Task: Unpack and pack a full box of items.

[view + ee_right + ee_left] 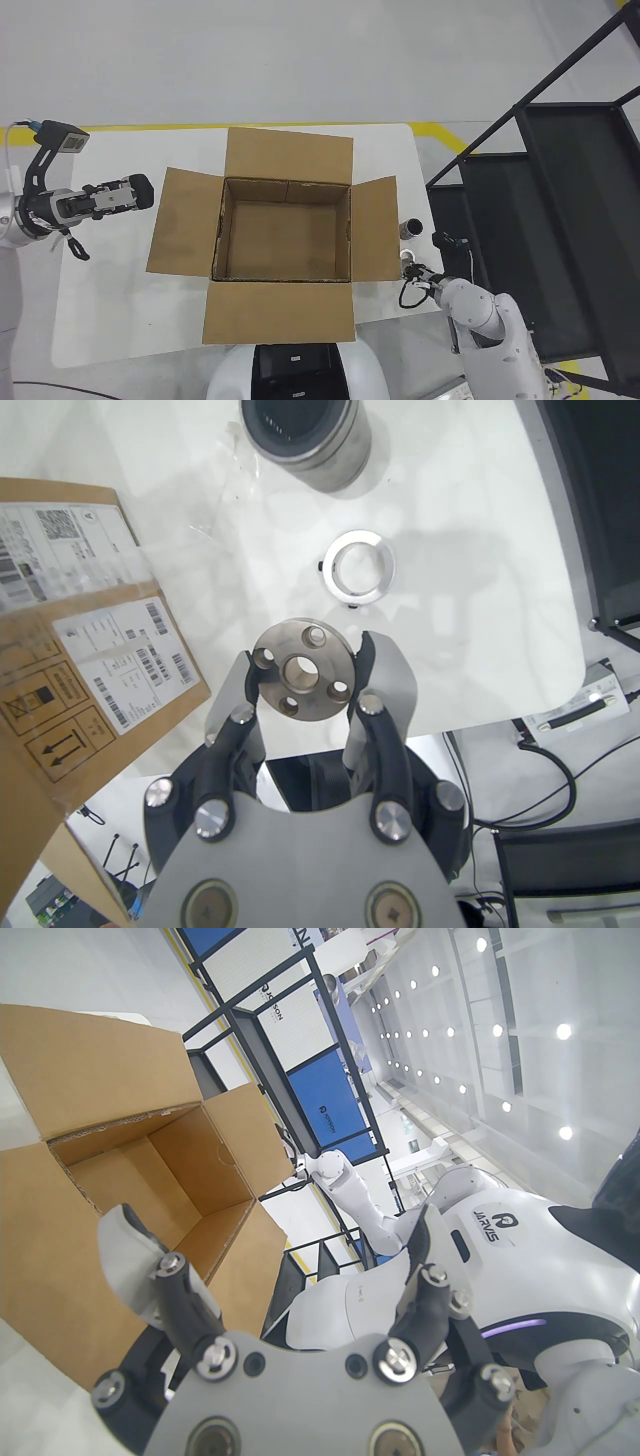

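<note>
Gaping cardboard box [288, 158], bare floor showing; drilled flange [326, 660] between right jaws

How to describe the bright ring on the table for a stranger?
Look on the white table beside the open cardboard box. The ring lies between the cylinder and the disc in the right claw. Only it is thin with one wide hole.
</note>
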Controlling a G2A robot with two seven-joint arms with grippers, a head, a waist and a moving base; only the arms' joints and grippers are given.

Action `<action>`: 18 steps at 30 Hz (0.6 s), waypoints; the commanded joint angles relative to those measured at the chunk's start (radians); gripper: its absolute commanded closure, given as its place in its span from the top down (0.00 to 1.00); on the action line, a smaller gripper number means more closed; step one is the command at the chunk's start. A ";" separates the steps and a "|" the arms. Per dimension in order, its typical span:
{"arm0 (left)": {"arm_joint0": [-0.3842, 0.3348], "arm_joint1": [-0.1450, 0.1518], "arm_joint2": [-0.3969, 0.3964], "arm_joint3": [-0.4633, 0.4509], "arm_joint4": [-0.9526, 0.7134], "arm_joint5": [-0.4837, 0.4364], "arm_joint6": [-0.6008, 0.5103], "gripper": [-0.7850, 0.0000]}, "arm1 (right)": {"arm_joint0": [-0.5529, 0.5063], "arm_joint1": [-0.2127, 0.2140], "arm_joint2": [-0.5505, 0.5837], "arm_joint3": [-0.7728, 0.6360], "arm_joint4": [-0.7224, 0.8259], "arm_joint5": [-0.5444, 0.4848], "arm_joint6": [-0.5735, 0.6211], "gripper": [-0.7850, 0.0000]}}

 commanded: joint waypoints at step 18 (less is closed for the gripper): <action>0.000 0.000 0.000 0.000 0.000 0.000 0.000 1.00 | 0.039 0.000 -0.120 0.164 -0.046 0.023 -0.151 0.00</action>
